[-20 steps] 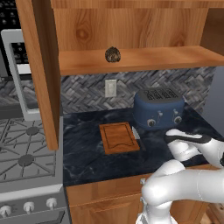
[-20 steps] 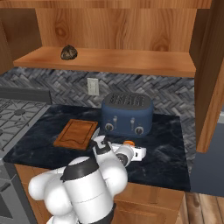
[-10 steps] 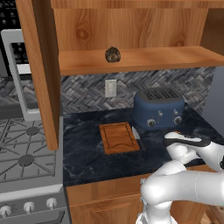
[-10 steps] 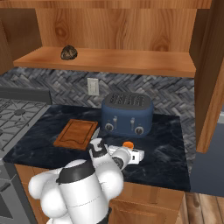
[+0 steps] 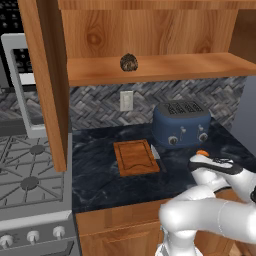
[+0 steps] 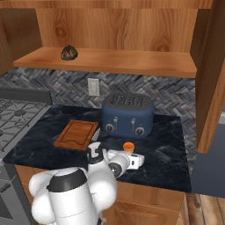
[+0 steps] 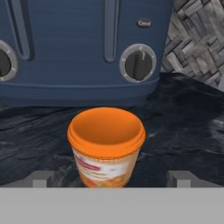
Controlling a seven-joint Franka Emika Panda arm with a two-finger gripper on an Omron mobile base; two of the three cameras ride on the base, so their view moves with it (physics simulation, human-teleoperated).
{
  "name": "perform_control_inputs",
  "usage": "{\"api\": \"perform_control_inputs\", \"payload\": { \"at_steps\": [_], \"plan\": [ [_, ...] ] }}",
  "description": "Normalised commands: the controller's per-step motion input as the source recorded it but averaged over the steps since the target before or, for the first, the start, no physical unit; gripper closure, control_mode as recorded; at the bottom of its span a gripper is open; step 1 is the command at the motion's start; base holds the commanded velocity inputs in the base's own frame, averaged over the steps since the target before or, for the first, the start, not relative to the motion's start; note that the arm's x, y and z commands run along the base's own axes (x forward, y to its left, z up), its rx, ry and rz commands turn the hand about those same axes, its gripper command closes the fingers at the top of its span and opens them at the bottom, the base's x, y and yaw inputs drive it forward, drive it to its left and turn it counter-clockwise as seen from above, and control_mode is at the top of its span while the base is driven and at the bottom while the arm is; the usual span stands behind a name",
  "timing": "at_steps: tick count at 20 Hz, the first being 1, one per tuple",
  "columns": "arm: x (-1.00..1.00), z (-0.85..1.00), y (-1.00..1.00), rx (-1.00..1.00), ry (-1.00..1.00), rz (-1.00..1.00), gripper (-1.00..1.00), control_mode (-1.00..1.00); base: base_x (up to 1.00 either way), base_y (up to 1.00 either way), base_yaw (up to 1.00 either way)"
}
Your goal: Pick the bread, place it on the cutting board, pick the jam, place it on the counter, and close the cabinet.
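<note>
1. Closest up: two-finger gripper (image 7: 107, 179) low over the dark navy-black marbled stone counter (image 6: 171, 145), fingers (image 7: 42, 180) spread wide apart, clamped on nothing.
2. Right between those fingertips: tiny orange cup-shaped jam jar (image 7: 106, 146), upright on the counter, patterned label round its side, no visible contact with either finger.
3. Same jar as a small orange dot in the side views (image 6: 128, 146), just in front of the toaster.
4. Straight behind it: blue four-slot toaster (image 6: 128, 115) with round dials, back against the grey herringbone backsplash (image 5: 100, 102).
5. Off to the toaster's left: flat rectangular reddish-brown wooden cutting board (image 5: 135, 157) with a groove round the edge, lying bare on the counter.
6. Further left: gas stove top (image 5: 25, 175) with dark grates.
7. Up and farthest: big wooden wall cabinet (image 5: 150, 30), door (image 5: 45, 80) swung open.
8. On its inner shelf: small dark brown, mottled, roundish lump of bread (image 5: 129, 62), well apart from the board below.
</note>
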Motion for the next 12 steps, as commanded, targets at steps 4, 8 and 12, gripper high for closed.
{"api": "perform_control_inputs", "payload": {
  "at_steps": [4, 8, 12],
  "plan": [
    [-0.19, 0.01, -0.08, 0.0, 0.0, 0.0, -1.0, -1.0, 0.0, 0.0, 0.0],
    [-0.22, 0.02, -0.04, 0.0, 0.0, 0.0, -1.0, -1.0, 0.0, 0.0, 0.0],
    [-0.23, 0.02, 0.0, 0.0, 0.0, 0.0, -1.0, -1.0, 0.0, 0.0, 0.0]
  ]
}}
